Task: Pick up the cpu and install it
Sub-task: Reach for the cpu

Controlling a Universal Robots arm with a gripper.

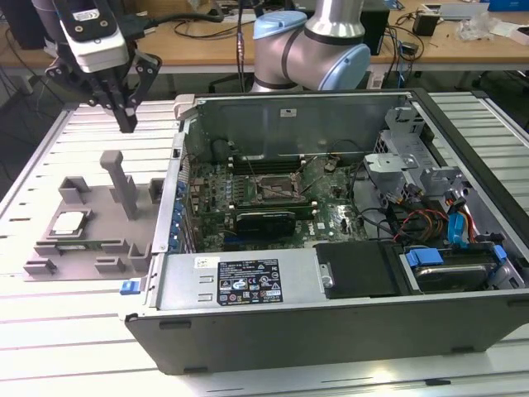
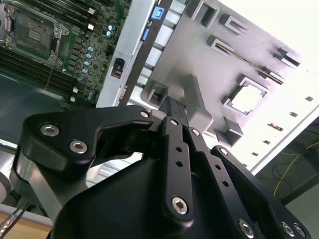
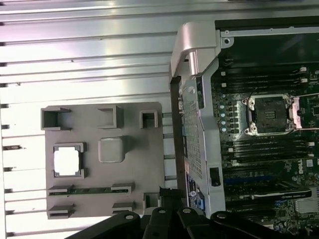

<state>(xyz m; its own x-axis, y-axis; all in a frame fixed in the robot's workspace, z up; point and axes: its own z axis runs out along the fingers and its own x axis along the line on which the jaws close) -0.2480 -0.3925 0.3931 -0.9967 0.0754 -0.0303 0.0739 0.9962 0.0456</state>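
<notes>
**Entry: approach to pick-up, nothing grasped**

1. Fingers [image 1: 126,117]: pressed together at the tips with nothing between them. They hang clear above the counter [image 1: 50,331]. I read the same narrow, empty state in the second wrist view [image 2: 174,107].

2. Cpu [image 1: 68,222]: lies flat with its silver top up, seated in a square nest of the grey fixture tray [image 1: 97,207]. It sits well below the fingers and off to the side away from the case. It is untouched.

3. Post [image 1: 124,178]: an upright block on the tray, almost beneath the fingertips and nearer to them than the cpu.

4. Memory stick [image 3: 92,189]: a thin green strip in its own slot, just beside the cpu's nest.

5. Socket [image 1: 277,186]: inside the open case [image 1: 248,285], on the opposite side of the fingers from the cpu. It looks vacant to me.

**Handling notes (my judgement)**

- The step in hand is the reach for the cpu.
- Pinched as they are, the fingers cannot straddle the chip. I want them spread wider than it before any descent.
- I would carry them sideways clear of the post before going down.
- The fingers should line up square with two opposite edges of the chip.
- The nest's corner walls look likely to foul a skewed approach.
- The chip is thin, so the grip wants to be light, on the rim and level.
- The stick beside it should stay undisturbed.
</notes>
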